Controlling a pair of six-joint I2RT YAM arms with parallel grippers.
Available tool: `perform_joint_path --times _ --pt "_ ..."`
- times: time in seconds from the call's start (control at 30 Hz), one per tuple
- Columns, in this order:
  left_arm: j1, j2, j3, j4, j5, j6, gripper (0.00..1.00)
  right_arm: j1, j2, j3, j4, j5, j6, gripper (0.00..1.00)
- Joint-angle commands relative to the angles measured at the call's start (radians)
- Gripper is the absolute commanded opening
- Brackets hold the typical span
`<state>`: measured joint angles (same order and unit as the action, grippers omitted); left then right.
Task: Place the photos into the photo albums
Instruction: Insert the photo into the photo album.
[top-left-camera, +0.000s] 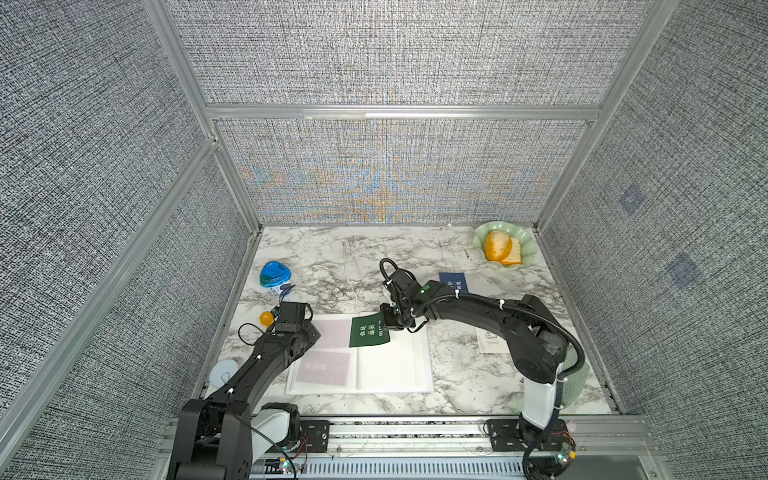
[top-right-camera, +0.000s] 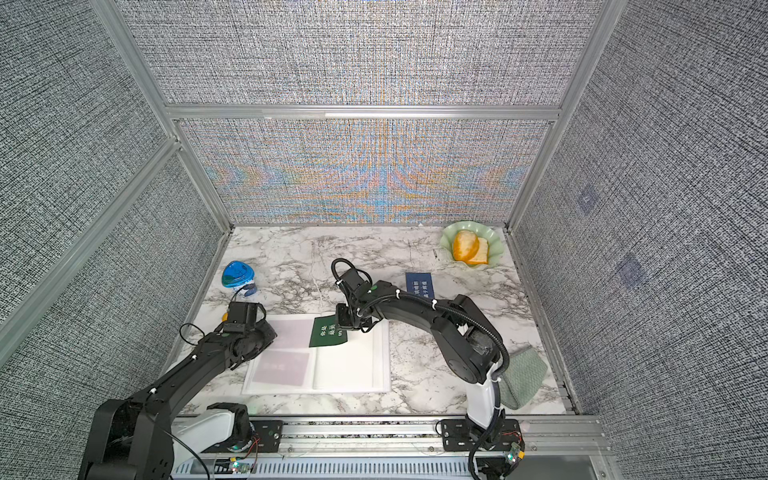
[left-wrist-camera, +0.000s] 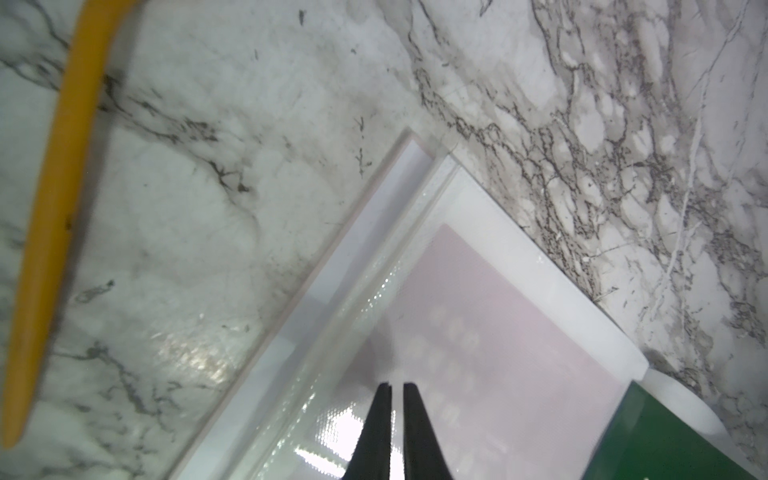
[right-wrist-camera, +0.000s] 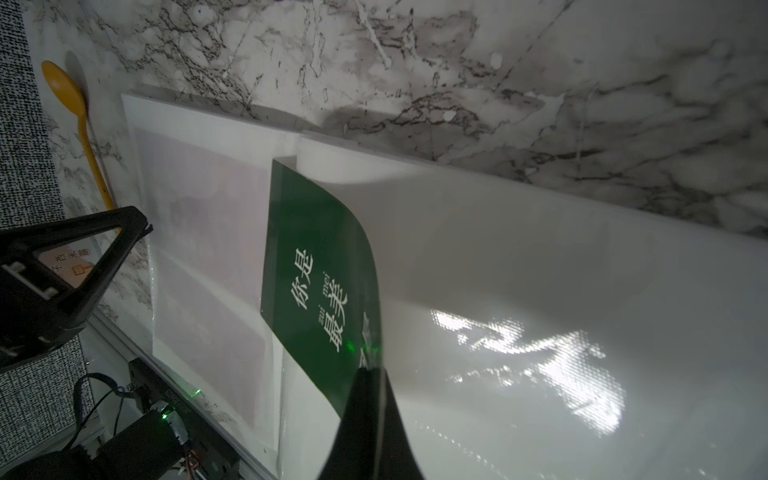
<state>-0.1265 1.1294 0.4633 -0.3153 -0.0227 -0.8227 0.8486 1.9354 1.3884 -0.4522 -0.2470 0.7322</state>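
Top views: rail (top-left-camera: 415, 430) with both arm bases sits nearest. Behind it the photo album (top-left-camera: 390, 374) lies open and flat on the marble tabletop (top-left-camera: 332, 266), centre-front, between the two arms. Two pinkish photos (top-left-camera: 322, 365) sit under the clear sleeves of its left page. The green photo (top-left-camera: 368, 332) is over the spine at the album's far end, under the right arm's wrist; it shows in both top views. The blue photo (top-left-camera: 453, 282) lies loose on the tabletop beyond the right arm, well apart from the album. A white card (top-left-camera: 492, 340) is partly hidden under the right arm. Green bowl (top-left-camera: 505, 245) with an orange in the far right corner, blue-lidded cup (top-left-camera: 274, 276) far left, green cloth (top-right-camera: 523, 374) by the right base.

Left wrist: left fingers (left-wrist-camera: 380, 419) nearly together with a thin slit between them, tips over the sleeved left page above a pinkish photo. Cannot tell whether they touch the sleeve. Yellow spoon (left-wrist-camera: 54, 208) lies beside the album, apart from it.

Right wrist: right fingers (right-wrist-camera: 365, 415) are clamped on one edge of the green photo, white Chinese text facing up. The card bows upward, its opposite end down at the album's spine, the right page bare below it.
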Motion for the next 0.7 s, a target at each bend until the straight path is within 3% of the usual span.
perform_joint_path --times 0.0,0.6,0.67 --pt "0.003 -0.007 0.001 -0.023 -0.010 0.008 0.12 0.001 0.008 -0.001 0.017 -0.018 0.009 0.00" --pt "0.012 -0.016 0.006 -0.047 -0.066 0.027 0.12 0.055 0.138 0.117 0.084 -0.092 0.077 0.00" --pt "0.016 -0.018 0.001 -0.047 -0.084 0.031 0.12 0.054 0.113 0.101 0.080 -0.082 0.073 0.04"
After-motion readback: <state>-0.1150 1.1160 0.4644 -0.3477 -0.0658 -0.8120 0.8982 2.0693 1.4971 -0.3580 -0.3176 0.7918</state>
